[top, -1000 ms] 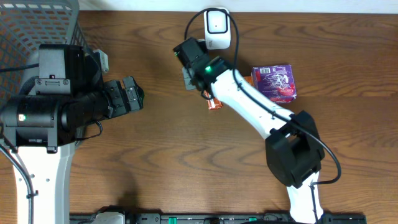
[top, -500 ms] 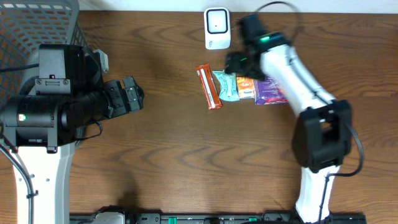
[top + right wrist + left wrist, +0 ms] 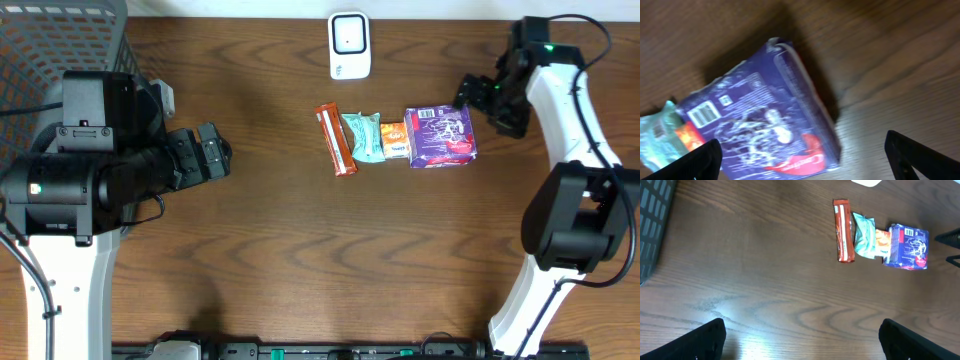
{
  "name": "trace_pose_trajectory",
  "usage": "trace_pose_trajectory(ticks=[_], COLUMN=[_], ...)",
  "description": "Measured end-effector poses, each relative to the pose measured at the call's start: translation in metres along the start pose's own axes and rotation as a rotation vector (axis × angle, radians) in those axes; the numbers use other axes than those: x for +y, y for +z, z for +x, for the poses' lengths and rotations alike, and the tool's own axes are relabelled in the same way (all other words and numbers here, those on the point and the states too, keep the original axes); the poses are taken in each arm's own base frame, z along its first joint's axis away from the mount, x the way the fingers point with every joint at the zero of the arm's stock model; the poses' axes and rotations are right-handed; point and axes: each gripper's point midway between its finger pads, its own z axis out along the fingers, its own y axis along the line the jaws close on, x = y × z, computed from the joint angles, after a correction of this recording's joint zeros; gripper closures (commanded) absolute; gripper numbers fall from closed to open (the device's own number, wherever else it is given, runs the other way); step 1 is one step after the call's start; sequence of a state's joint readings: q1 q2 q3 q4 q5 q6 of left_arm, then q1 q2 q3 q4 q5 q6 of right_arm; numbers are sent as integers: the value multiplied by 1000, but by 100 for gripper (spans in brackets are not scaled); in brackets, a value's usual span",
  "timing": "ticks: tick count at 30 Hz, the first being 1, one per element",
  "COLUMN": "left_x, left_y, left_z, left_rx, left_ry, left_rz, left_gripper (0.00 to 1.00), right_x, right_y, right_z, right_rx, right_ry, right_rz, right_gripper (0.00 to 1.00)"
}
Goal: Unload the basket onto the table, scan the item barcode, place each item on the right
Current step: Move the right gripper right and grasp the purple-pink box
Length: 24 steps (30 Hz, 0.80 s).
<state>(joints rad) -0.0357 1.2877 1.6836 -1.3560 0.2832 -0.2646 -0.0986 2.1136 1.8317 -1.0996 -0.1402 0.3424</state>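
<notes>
The purple pack (image 3: pixel 441 136) lies near the desk's far edge, at the right end of a row of snacks (image 3: pixel 362 138). The right hand (image 3: pixel 480 97) is spread wide and empty, just right of the pack. The left hand (image 3: pixel 214 153), also spread, is far off.

Red bar (image 3: pixel 336 139), teal pouch (image 3: pixel 364 137), orange packet (image 3: pixel 395 140) and purple pack (image 3: pixel 440 136) lie in a row, apparently touching, near a white scanner (image 3: pixel 349 45).
</notes>
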Motion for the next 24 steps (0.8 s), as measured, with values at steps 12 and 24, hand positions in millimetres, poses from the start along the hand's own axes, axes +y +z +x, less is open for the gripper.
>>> trace_pose_trajectory(ticks=[12, 24], left_x=[0, 0], left_y=[0, 0], left_z=[0, 0], left_rx=[0, 0], left_ry=[0, 0], left_rz=[0, 0], left_gripper=[2, 2], right_x=[-3, 4], right_y=[34, 59], right_z=[9, 39], right_rx=[22, 62], right_ry=[-141, -139], right_rz=[-176, -343], right_gripper=[20, 99])
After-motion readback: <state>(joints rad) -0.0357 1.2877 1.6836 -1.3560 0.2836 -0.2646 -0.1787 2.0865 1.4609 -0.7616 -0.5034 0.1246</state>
